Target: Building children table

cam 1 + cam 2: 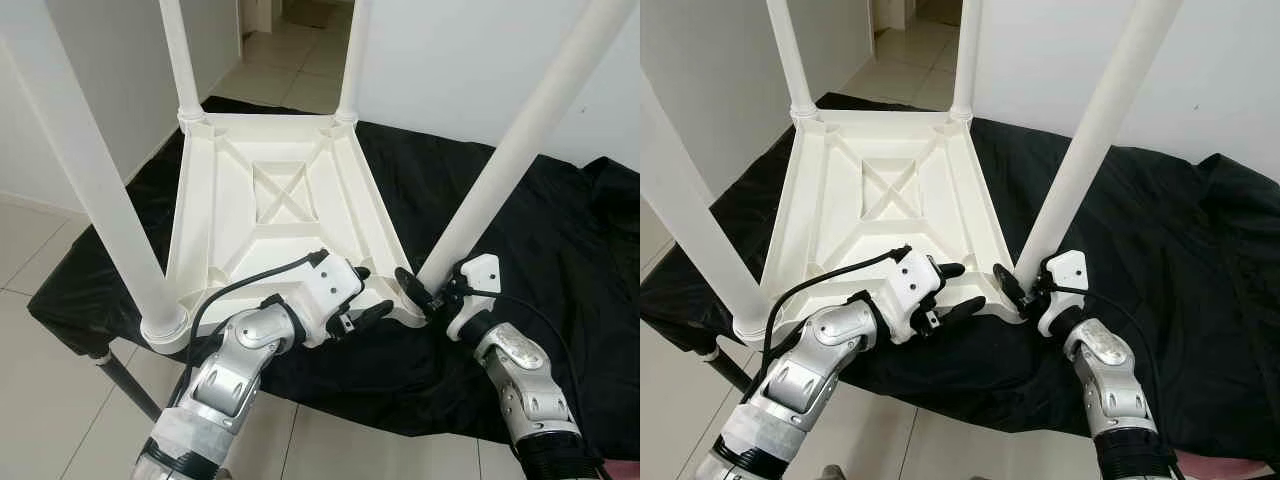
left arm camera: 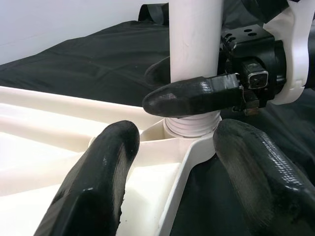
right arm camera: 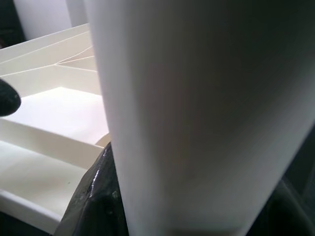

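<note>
From the head camera I saw the upturned white plastic children's table [image 1: 270, 205] lying on a black cloth [image 1: 540, 250], my right gripper [image 1: 425, 293] clamped around the base of its near-right white tubular leg [image 1: 520, 140]. My left gripper [image 2: 172, 162], in its wrist view, stood open astride the table's corner rim beside that leg's socket. The right wrist view showed the leg close up between the black fingers [image 3: 93, 196].
</note>
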Controlling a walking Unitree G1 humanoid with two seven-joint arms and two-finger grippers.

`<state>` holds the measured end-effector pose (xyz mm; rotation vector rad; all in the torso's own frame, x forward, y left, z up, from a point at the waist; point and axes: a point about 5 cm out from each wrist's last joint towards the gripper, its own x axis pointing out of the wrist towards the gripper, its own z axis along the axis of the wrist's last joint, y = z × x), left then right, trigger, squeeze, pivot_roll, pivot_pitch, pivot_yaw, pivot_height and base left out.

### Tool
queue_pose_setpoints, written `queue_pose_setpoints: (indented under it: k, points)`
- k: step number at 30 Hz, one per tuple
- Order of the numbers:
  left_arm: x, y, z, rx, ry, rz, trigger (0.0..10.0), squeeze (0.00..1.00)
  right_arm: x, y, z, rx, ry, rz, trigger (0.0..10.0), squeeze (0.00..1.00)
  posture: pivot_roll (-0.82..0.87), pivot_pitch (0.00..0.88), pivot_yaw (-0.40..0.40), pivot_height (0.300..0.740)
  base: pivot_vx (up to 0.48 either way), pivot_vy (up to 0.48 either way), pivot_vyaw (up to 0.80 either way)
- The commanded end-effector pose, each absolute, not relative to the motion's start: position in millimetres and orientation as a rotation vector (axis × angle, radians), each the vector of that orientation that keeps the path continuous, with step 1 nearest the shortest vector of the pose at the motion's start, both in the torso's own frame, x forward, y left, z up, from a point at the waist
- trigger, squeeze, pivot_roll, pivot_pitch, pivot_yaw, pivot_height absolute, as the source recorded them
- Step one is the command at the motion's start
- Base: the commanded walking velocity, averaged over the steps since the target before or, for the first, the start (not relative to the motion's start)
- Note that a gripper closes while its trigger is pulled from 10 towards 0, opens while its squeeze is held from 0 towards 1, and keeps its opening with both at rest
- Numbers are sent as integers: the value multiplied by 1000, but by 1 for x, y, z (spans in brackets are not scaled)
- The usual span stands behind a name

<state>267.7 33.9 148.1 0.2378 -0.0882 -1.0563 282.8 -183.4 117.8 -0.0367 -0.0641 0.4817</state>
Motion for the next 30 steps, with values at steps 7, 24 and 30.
queue_pose_setpoints:
  k: [7,24,30]
  points:
    - [269,32,145,250,-82,-1034,10000,0,281,-180,110,20,-17,245,10000,0,-60,0,-65,740,0,0,0]
    - [266,33,144,250,-77,-1030,10000,0,267,-144,102,174,34,-160,10000,0,-42,0,-79,740,0,0,0]
    - [266,34,143,252,-75,-1031,10000,0,267,-142,105,151,35,-158,10000,0,-41,0,-78,740,0,0,0]
